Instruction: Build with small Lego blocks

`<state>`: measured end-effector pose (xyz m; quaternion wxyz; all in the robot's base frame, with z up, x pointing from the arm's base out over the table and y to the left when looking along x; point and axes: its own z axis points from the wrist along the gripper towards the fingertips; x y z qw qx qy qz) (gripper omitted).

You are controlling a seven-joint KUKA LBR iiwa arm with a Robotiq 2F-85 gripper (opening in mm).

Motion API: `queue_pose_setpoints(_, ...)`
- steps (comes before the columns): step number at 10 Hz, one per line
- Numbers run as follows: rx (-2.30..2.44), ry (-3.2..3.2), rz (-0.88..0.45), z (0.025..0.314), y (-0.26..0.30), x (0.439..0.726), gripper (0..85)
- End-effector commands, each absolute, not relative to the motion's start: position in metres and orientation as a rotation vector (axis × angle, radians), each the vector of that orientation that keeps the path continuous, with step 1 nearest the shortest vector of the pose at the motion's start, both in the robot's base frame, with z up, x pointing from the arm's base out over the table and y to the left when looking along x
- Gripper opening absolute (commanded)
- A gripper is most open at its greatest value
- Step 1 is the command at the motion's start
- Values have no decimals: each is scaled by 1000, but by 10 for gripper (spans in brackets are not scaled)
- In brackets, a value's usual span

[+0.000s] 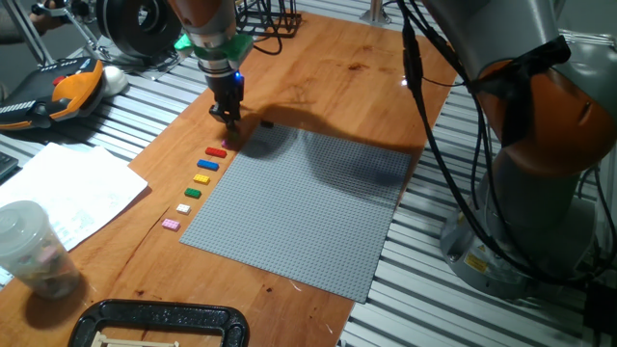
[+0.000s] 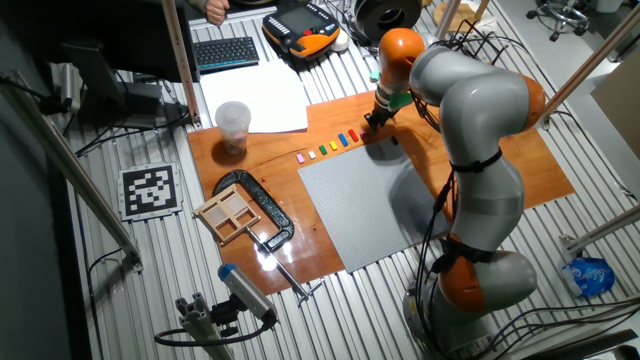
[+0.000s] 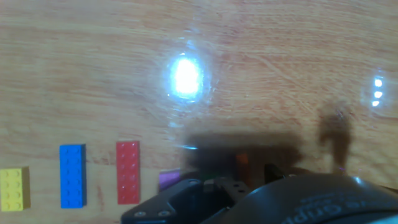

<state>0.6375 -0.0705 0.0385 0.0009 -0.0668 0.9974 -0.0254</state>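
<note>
In one fixed view the gripper (image 1: 228, 116) stood low at the head of a row of small Lego blocks (image 1: 200, 179) beside the grey baseplate (image 1: 308, 207) — in the other fixed view likewise — while the hand view showed yellow, blue and red bricks (image 3: 128, 172), finger spread indiscernible

grey baseplate (image 1: 318, 207), plastic cup (image 1: 29, 246), papers (image 1: 72, 188), black clamp (image 1: 159, 323)

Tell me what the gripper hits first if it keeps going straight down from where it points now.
Probably the orange brick right under the gripper, beside the purple brick; otherwise the wooden board. Depth is unclear.
</note>
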Motion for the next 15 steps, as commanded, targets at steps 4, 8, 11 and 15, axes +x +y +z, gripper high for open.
queue_pose_setpoints(4,-261,3128,-92,31,-71,640,340)
queue_pose_setpoints(8,-278,3133,-91,30,-71,639,170)
queue_pose_setpoints(11,-283,3131,-101,31,-72,638,170)
queue_pose_setpoints(15,-266,3150,-90,41,-76,632,0)
